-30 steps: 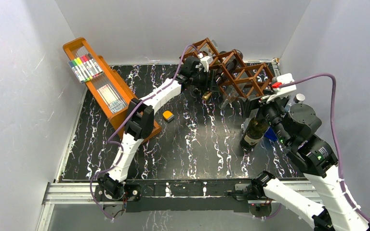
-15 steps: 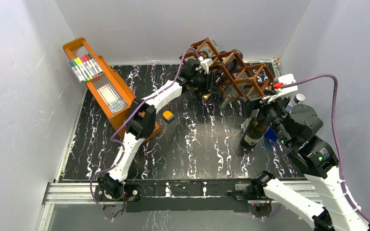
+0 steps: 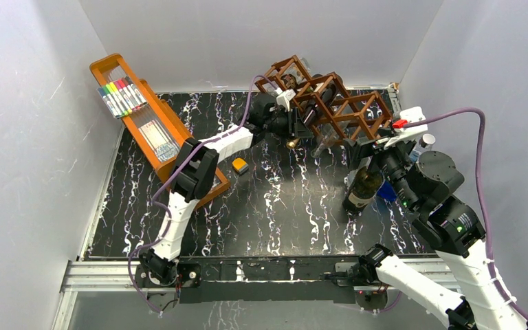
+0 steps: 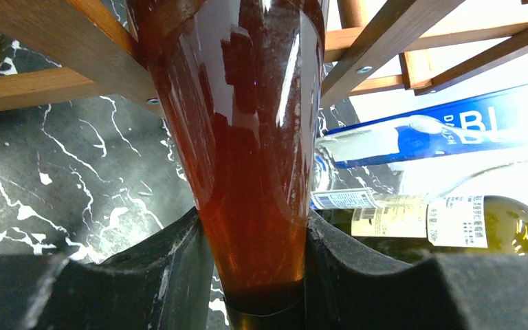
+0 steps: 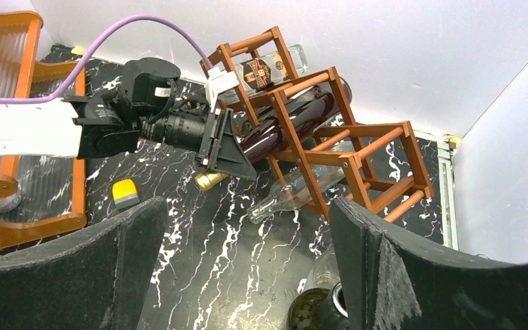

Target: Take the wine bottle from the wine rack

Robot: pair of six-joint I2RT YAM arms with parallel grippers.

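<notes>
Over the marbled table (image 3: 275,206), the left gripper (image 5: 228,148) is pinching the wine bottle (image 4: 247,137) (right gripper (image 5: 247,265) spread wide), apparently awaiting a straight pull from the wine rack (image 3: 347,110).

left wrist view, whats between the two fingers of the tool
The neck of the red-brown bottle: both fingers sit against its sides, while its body lies in the rack.

The left arm (image 3: 228,142) and right arm (image 3: 482,273) are white shells with black joints, each trailing a purple cable (image 3: 480,180). The right gripper (image 5: 247,213) has thick black padded fingers (image 5: 55,275).
</notes>
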